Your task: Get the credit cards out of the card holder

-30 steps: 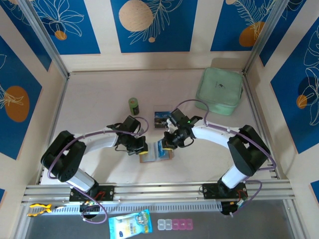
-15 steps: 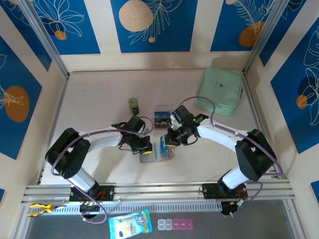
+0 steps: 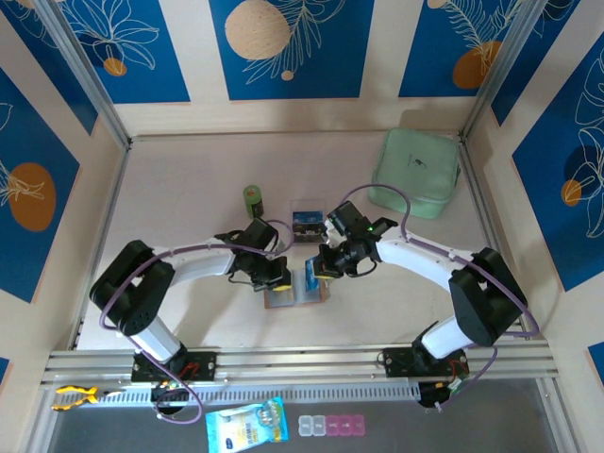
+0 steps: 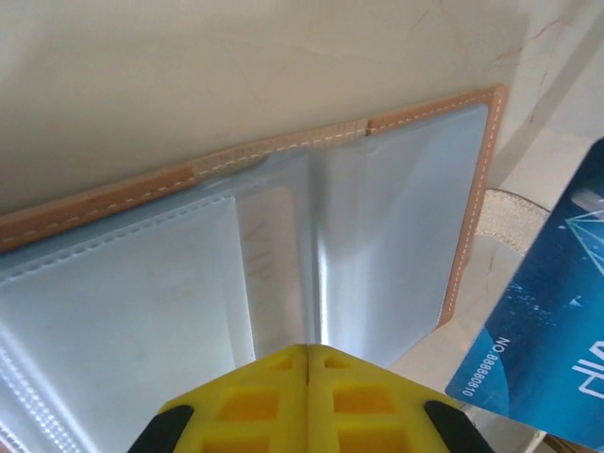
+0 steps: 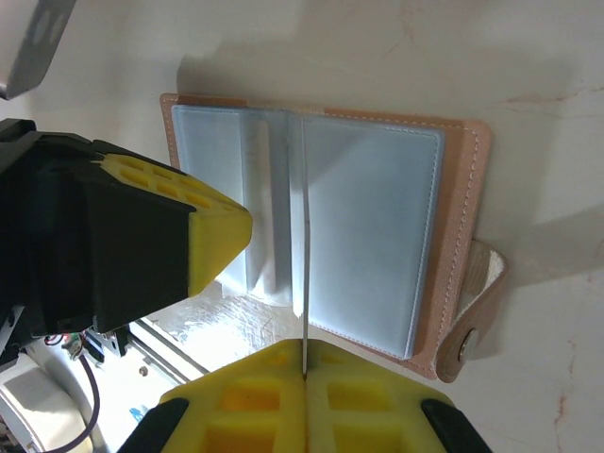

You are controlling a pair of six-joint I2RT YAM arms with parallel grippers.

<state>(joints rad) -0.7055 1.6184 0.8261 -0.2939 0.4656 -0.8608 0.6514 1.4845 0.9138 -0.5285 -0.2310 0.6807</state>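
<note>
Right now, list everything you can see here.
holder: one, tan and grey, open, front centre
blue card: one, blue, in the right end effector
dark card: one, dark, behind the holder
case: one, mint green, far right
canister: one, green, left of the dark card
packet: one, blue-white, front ledge
pill box: one, clear-pink, front ledge
tool: one, yellow, front left
left end effector: one, yellow, shut over the holder
right end effector: one, yellow, shut on the blue card

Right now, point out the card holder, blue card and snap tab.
card holder [image 5: 373, 226]: right wrist view, grey right-hand pocket.
blue card [image 4: 547, 330]: left wrist view, printed face.
snap tab [image 5: 464, 347]: right wrist view, stud end.
</note>
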